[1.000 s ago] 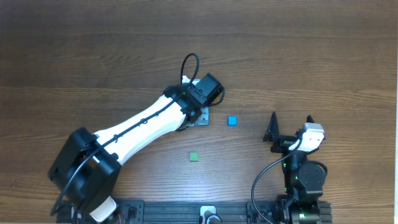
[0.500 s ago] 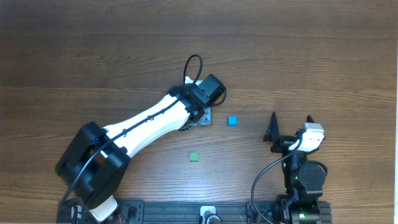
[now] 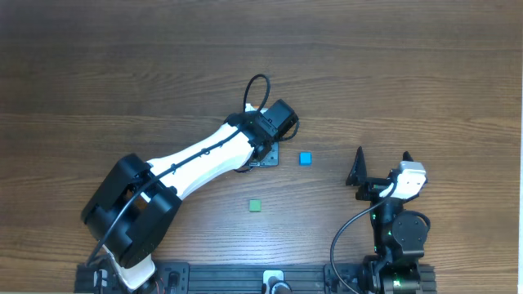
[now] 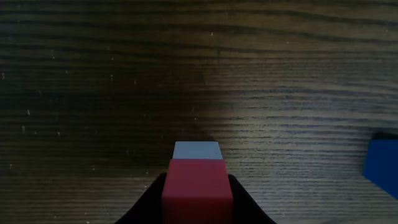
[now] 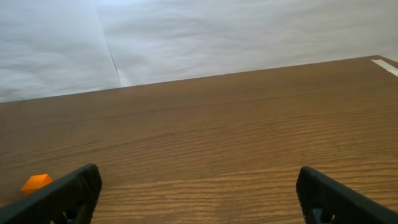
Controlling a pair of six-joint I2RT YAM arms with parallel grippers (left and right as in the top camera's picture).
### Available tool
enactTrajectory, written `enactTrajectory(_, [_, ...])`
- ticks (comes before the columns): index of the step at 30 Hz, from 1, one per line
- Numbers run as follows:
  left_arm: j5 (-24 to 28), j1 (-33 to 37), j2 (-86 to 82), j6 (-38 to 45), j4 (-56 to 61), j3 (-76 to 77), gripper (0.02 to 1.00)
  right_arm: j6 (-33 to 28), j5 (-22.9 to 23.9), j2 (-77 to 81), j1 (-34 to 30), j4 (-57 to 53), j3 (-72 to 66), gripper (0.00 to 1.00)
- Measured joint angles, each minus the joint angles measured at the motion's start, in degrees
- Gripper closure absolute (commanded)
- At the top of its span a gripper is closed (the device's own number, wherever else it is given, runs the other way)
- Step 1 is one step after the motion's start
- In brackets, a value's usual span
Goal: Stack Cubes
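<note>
Left gripper [image 3: 267,153]: closed on red cube [image 4: 197,186], held close above desk [image 3: 425,65], near blue cube [image 3: 305,158] but not over it.
Change over the last second: gripper came down slightly; arm's rear links swung rightward behind it.
Blue cube and green cube [image 3: 255,206]: unmoved, well apart from each other, flat on desk.
Right gripper [image 3: 381,163]: fingers spread, empty, parked near own base, unchanged.
Orange cube [image 5: 36,182]: on desk, well apart from right gripper.
Status, judged: red cube lowered, pale cube under it the likely base. Nothing stacked yet; release outstanding.
</note>
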Motion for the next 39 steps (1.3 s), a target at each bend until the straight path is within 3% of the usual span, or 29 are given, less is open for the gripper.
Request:
enactTrajectory(5, [0.0,0.0,0.09,0.0,0.0,0.0,0.849,0.02,0.0,0.0,0.0,0.0,0.0,0.007])
enactTrajectory(11, [0.24,0.0,0.09,0.02,0.0,0.0,0.77,0.02,0.0,0.0,0.0,0.0,0.0,0.009])
enactTrajectory(24, [0.42,0.0,0.09,-0.61,0.02,0.0,0.378,0.04,0.0,0.0,0.0,0.0,0.0,0.007])
enactTrajectory(29, [0.28,0.09,0.17,-0.61,-0.72,0.96,0.272,0.04,0.0,0.0,0.0,0.0,0.0,0.007])
enactTrajectory(39, [-0.28,6.27,4.44,1.62,-8.26,23.06,0.292,0.0,-0.02,0.0,0.0,0.0,0.0,0.007])
